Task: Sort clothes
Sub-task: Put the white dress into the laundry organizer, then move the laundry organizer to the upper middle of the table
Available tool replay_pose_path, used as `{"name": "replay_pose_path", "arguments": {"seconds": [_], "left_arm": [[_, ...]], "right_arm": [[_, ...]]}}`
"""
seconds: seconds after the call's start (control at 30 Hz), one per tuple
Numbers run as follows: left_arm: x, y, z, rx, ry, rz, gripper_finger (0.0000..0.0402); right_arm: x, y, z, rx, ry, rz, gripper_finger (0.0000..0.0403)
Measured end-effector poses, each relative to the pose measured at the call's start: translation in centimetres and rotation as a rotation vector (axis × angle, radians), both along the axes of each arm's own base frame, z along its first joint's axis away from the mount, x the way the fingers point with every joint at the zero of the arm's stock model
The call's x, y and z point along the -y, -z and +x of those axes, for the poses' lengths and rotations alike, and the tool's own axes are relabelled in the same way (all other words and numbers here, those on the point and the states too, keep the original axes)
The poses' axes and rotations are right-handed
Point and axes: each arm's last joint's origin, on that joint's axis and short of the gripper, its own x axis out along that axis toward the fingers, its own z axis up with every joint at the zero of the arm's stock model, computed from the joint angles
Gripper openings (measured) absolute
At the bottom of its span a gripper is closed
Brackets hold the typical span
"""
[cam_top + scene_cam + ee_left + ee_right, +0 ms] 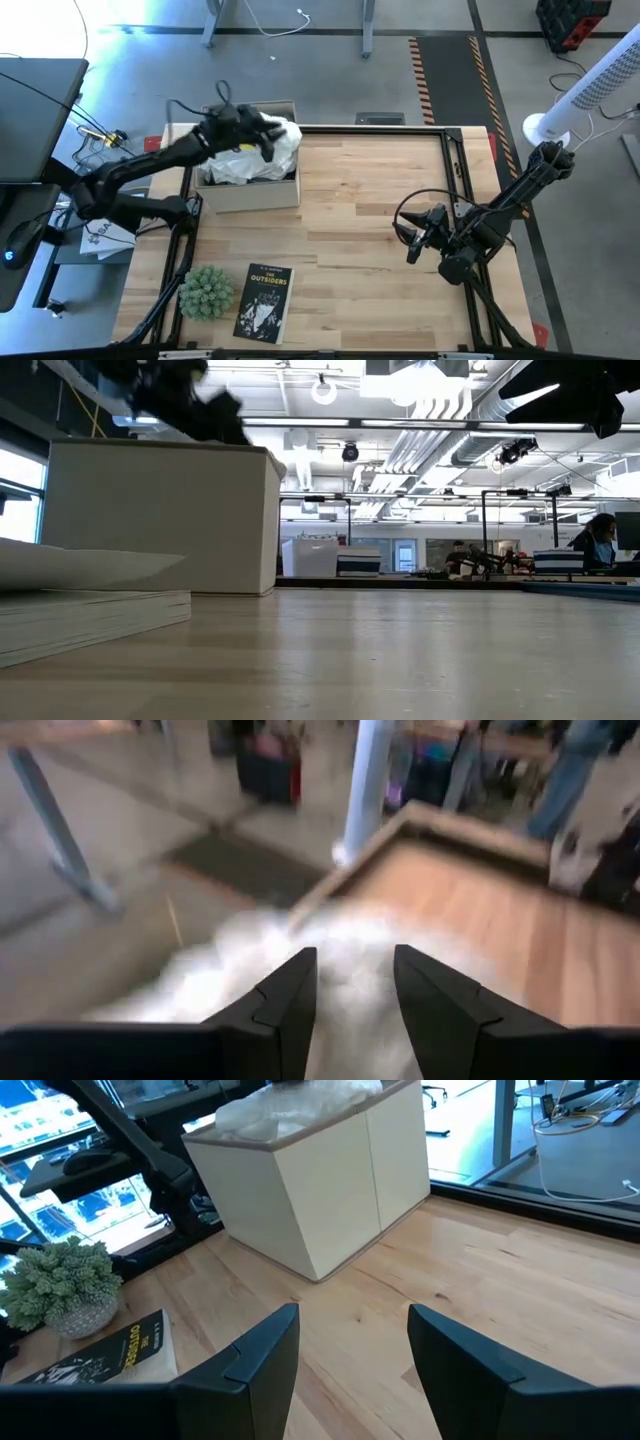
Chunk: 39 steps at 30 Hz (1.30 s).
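Note:
A white garment lies piled in the open cardboard box at the table's far left, heaped above the rim. It also shows in the right wrist view. My left gripper is open over the box, its fingers pointing mostly sideways across the top of the white garment. My right gripper is open and empty above bare table on the right, and its wrist view faces the box. No other clothes show. My left gripper stands open right at the top of the white garment's heap, coming from the left. I cannot tell whether the fingertips touch the cloth.
A book and a small green potted plant lie at the table's near left. In the low view the box stands behind the book. Bare wood lies between the box and my right gripper.

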Motion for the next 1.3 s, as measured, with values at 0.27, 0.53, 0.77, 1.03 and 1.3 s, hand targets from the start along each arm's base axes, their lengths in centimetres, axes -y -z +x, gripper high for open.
{"name": "replay_pose_path", "arguments": {"seconds": [0.27, 0.53, 0.77, 1.03, 1.3], "left_arm": [[-0.4, 10.8, 0.3, -0.220, -0.202, -0.094, 0.0131], [0.0, 9.2, 0.4, -0.151, -0.174, -0.072, 0.0131], [1.8, 0.5, -0.7, -0.006, -0.127, -0.011, 0.0131], [7.1, -5.3, -3.7, 0.165, 0.089, 0.053, 0.0121], [14.9, -3.5, -5.0, 0.219, 0.366, 0.008, 0.0021]], "right_arm": [[0.0, 0.0, 0.0, -0.005, -0.006, 0.004, 0.0184], [0.0, 0.0, 0.0, -0.002, -0.001, 0.005, 0.0184], [0.0, 0.0, 0.0, -0.001, 0.002, 0.006, 0.0184], [1.1, -1.7, 0.7, -0.033, -0.014, 0.038, 0.0184], [3.3, -5.2, -1.7, 0.008, -0.106, 0.005, 0.0164]]}}
